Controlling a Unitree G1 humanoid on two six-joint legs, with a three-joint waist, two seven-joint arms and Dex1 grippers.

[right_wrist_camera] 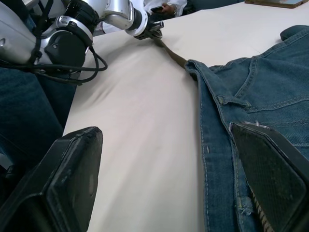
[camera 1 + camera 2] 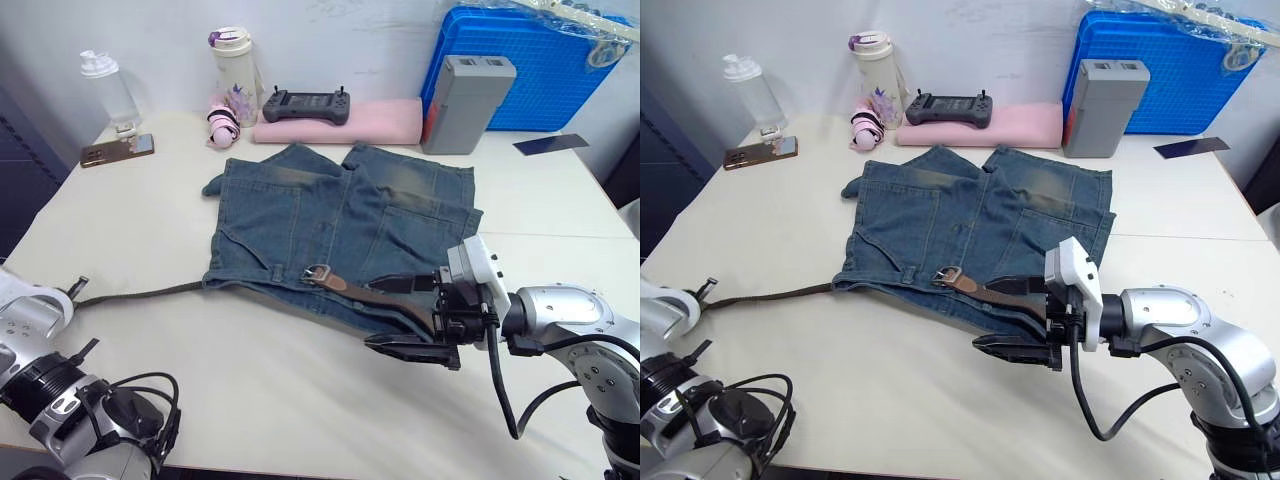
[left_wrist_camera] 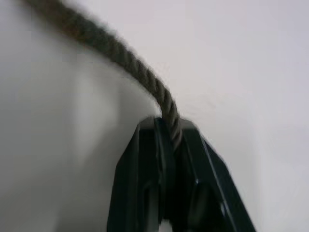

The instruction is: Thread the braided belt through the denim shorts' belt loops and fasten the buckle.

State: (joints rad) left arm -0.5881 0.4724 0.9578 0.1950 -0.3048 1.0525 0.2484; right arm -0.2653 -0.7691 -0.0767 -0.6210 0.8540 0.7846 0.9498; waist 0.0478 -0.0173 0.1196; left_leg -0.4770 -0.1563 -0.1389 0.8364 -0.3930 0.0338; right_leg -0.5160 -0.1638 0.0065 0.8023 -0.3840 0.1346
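Note:
The denim shorts (image 2: 340, 210) lie flat mid-table, waistband toward me. The braided belt (image 2: 140, 294) runs from the waistband's left end across the table to my left gripper (image 2: 76, 288), which is shut on the strap, as the left wrist view shows (image 3: 166, 123). The silver buckle (image 2: 317, 272) with its tan tab rests on the waistband, next to a belt loop (image 2: 279, 272). My right gripper (image 2: 392, 315) stands open at the waistband just right of the buckle, one finger over the denim and one over the table (image 1: 166, 133). It holds nothing.
Along the back stand a clear bottle (image 2: 105, 90), a tumbler (image 2: 236, 70), a phone (image 2: 117, 150), a controller (image 2: 306, 104) on pink foam (image 2: 385, 118), a grey box (image 2: 466, 103) and a blue crate (image 2: 540, 70). A dark card (image 2: 551, 143) lies at the right.

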